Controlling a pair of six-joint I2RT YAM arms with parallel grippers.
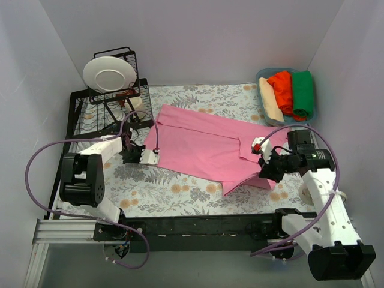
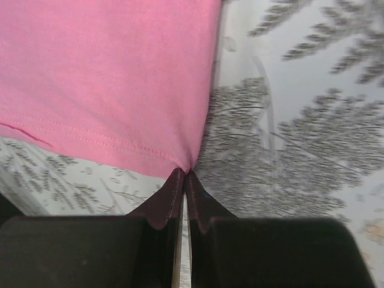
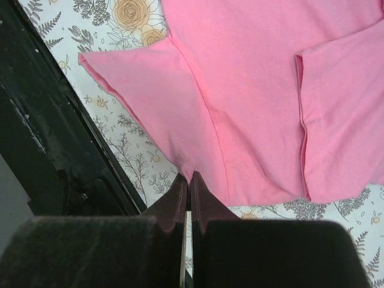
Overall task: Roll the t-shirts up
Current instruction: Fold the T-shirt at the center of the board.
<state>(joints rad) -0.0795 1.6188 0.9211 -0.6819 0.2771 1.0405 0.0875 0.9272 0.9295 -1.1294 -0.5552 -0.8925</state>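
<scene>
The pink t-shirt (image 1: 207,144) lies spread across the floral table, partly folded at its right end. My left gripper (image 1: 150,156) is shut on the shirt's left hem corner; the left wrist view shows the pink cloth (image 2: 108,84) pinched at the tips of my left gripper (image 2: 184,174). My right gripper (image 1: 266,170) is shut on the shirt's lower right edge; the right wrist view shows the cloth (image 3: 240,90) pinched at my right gripper (image 3: 189,177). Rolled cream (image 1: 269,101), orange-red (image 1: 282,90) and green (image 1: 303,93) t-shirts lie in a blue bin (image 1: 261,75) at the back right.
A black dish rack (image 1: 81,111) with a white plate (image 1: 108,74) stands at the back left. A black rail (image 1: 198,225) runs along the table's near edge. White walls close in at the left, back and right.
</scene>
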